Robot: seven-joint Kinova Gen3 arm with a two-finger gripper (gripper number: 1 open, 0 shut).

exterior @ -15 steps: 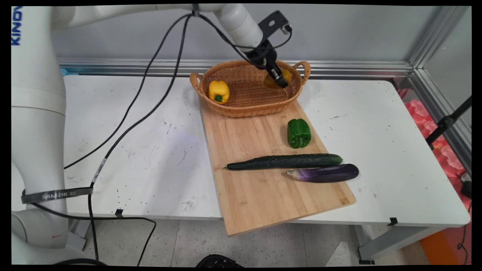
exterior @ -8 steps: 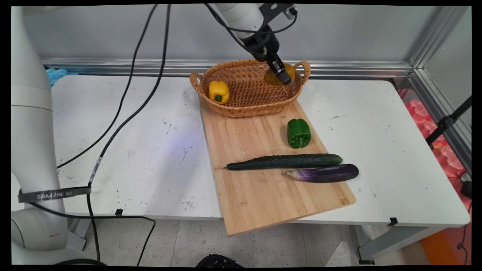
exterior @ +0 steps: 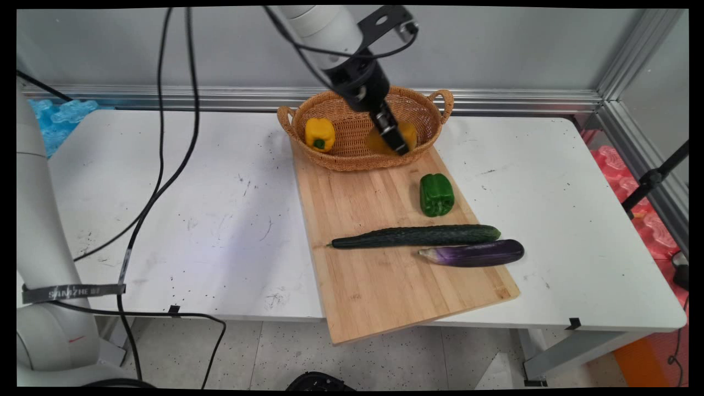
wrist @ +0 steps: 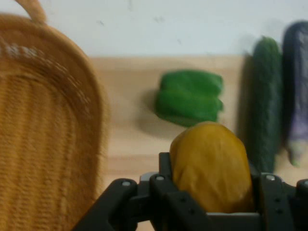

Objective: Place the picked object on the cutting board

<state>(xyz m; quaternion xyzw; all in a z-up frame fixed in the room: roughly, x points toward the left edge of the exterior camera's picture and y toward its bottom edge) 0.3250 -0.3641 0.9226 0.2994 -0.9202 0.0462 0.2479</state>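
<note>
- Gripper is clamped on an orange-yellow rounded fruit, seemingly a mango; in the hand view the fruit sits between the black linkage arms.
- Landmark: wicker basket at the far end of the wooden cutting board.
- Held fruit hangs over the board, just outside the basket's near rim.
- Yellow bell pepper lies inside the basket, at its left end, well apart from the held fruit.
- Green bell pepper rests on the board, just beyond the basket's near right side; in the hand view it shows right past the fruit.
- Cucumber lies across the board, farther from the basket than the green pepper.
- Purple eggplant lies just beside the cucumber, on the side away from the basket, near the board's right edge.
- Board rests on the white table, its near corner overhanging the edge.
</note>
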